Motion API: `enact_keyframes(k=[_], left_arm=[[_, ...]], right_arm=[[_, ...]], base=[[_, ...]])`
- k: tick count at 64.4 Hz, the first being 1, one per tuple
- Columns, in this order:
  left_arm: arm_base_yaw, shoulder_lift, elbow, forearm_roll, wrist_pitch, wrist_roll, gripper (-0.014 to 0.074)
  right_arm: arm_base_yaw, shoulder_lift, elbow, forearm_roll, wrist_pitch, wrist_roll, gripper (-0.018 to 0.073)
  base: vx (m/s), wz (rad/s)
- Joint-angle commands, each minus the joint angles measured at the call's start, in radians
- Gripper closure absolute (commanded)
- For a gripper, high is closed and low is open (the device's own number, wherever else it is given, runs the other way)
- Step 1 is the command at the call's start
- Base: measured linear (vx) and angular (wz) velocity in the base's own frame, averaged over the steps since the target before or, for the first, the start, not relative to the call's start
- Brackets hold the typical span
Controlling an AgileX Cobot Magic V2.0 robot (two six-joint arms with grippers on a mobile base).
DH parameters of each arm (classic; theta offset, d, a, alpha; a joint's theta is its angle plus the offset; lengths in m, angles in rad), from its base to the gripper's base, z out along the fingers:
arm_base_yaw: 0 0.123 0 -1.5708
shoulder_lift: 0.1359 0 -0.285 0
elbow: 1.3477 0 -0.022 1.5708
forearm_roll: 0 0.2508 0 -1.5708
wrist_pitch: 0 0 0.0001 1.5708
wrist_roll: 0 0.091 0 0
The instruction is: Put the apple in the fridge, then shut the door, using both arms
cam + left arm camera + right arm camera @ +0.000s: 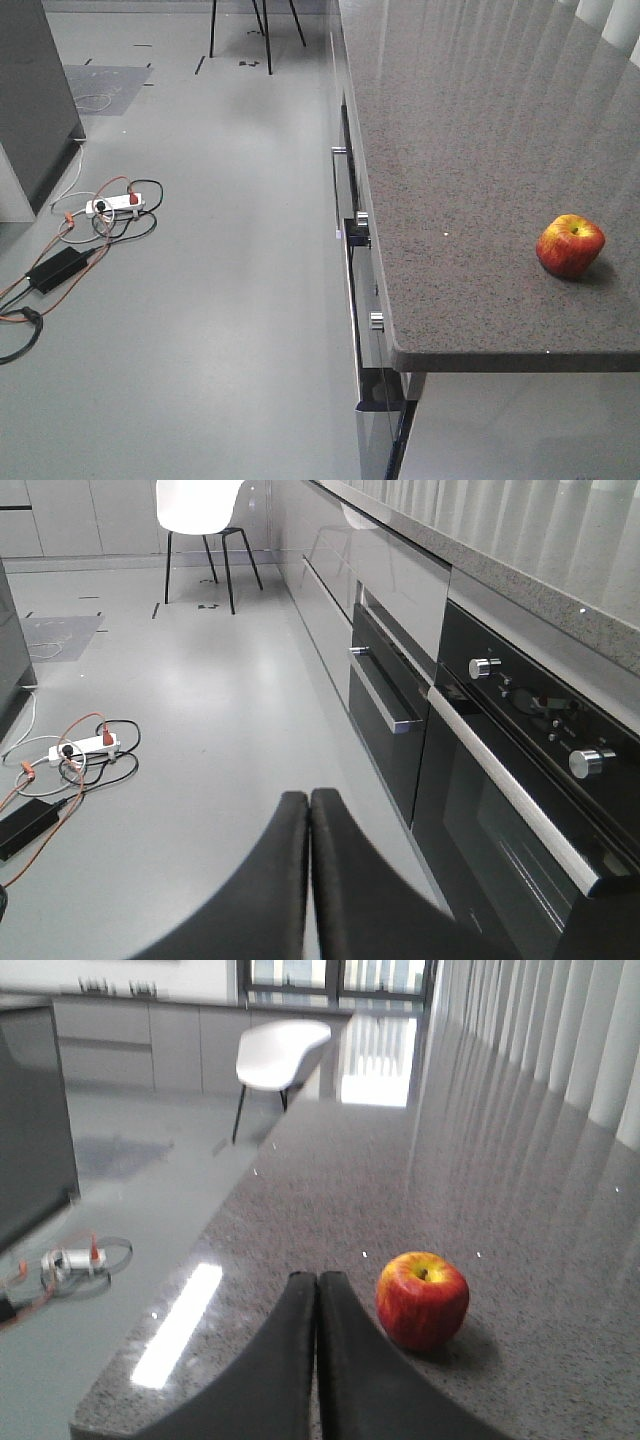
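round apple [570,245] red w/ yellow patches; stone counter [470,150] speckled grey; smooth floor [230,280] plain pale grey; plastic chair [200,505] white seat, black legs; oven front [490,820] glossy black.

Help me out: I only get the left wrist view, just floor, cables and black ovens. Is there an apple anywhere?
Observer: Yes. A round red-and-yellow apple sits on the speckled grey stone counter, near the counter's end.
Operator: Is a claw holding it?
Observer: No. The right arm's black claw is shut and is still well short of the apple.
Operator: Is the apple lying on its side?
Observer: No, it stands upright, its yellow-green stem dimple facing up.
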Motion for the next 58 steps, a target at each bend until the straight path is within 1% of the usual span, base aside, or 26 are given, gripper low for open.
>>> enact_keyframes(k=[1, 8, 20, 33, 40, 49, 54, 55, 58], left_arm=[[-0.003, -0.012, 0.02, 0.0, -0.071, -0.005, 0.0602], [-0.003, -0.012, 0.02, 0.0, -0.071, -0.005, 0.0602], [-0.003, -0.012, 0.02, 0.0, -0.071, -0.005, 0.0602], [-0.003, -0.012, 0.02, 0.0, -0.071, -0.005, 0.0602], [-0.003, -0.012, 0.02, 0.0, -0.071, -0.005, 0.0602], [-0.003, -0.012, 0.02, 0.0, -0.071, -0.005, 0.0602], [-0.003, -0.012, 0.02, 0.0, -0.071, -0.005, 0.0602], [-0.003, -0.012, 0.02, 0.0, -0.071, -0.005, 0.0602], [-0.003, -0.012, 0.02, 0.0, -0.071, -0.005, 0.0602]], right_arm=[[-0.003, 0.144, -0.113, -0.022, -0.02, -0.012, 0.0568], [-0.003, 0.259, -0.164, -0.014, -0.018, -0.012, 0.0568], [-0.003, 0.377, -0.168, -0.012, -0.039, -0.012, 0.0568], [-0.003, 0.407, -0.168, -0.007, -0.014, -0.01, 0.0568], [-0.003, 0.407, -0.168, -0.007, -0.011, 0.012, 0.0558], [-0.003, 0.407, -0.168, -0.008, -0.01, 0.011, 0.048], [-0.003, 0.407, -0.168, -0.008, -0.003, 0.012, 0.0402], [-0.003, 0.407, -0.168, -0.008, 0.0, 0.012, 0.0367], [-0.003, 0.407, -0.168, -0.007, 0.006, 0.012, 0.0318]], base=[[0.0, 0.0], [0.0, 0.0], [0.0, 0.0], [0.0, 0.0], [0.0, 0.0], [0.0, 0.0], [0.0, 0.0], [0.0, 0.0], [0.0, 0.0]])
